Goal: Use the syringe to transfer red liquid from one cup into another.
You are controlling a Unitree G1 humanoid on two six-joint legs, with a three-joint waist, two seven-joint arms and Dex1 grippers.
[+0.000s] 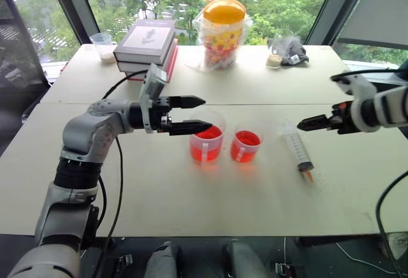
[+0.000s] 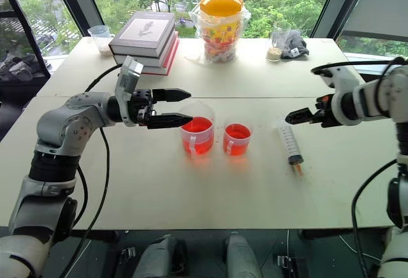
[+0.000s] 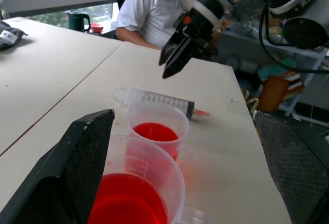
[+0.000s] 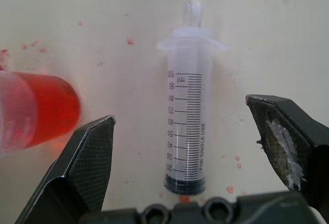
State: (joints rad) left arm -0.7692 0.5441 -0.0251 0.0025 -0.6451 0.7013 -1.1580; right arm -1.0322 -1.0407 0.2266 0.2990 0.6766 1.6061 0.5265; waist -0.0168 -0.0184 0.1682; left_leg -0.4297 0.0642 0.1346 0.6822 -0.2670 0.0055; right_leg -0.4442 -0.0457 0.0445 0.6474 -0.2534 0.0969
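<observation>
Left eye view: we count two cups holding red liquid (image 1: 206, 132), one syringe (image 1: 298, 149), three books stacked at the far left of the table (image 1: 191, 195), one small clear cup (image 1: 104, 46) beside them, one bag of coloured sweets under a yellow lid (image 1: 222, 30), and one further small cup (image 1: 278, 51) next to a dark bundle (image 1: 293, 51) at the far right.

The taller, wider cup (image 1: 207, 139) stands on the robot's left of the pair; the shorter, narrower cup (image 1: 246, 145) stands just beside it on the right, apart from it by a small gap. Both are upright with red liquid inside.

The syringe lies flat on the table to the right of the shorter cup, not touching it, orange tip toward the robot, plunger end away. In the right wrist view we see its barrel (image 4: 187, 126) lying on the table between the two spread fingers, with nothing gripping it. Small red droplets speckle the table around it.

Right gripper (image 1: 305, 124): fingers apart, empty, above the plunger end of the syringe.

Left gripper (image 1: 197, 114): fingers apart, empty, pointing level across the table, tips over the rim of the taller cup.

In the left wrist view we note a seated person (image 3: 154, 8) beyond the table's far end.
</observation>
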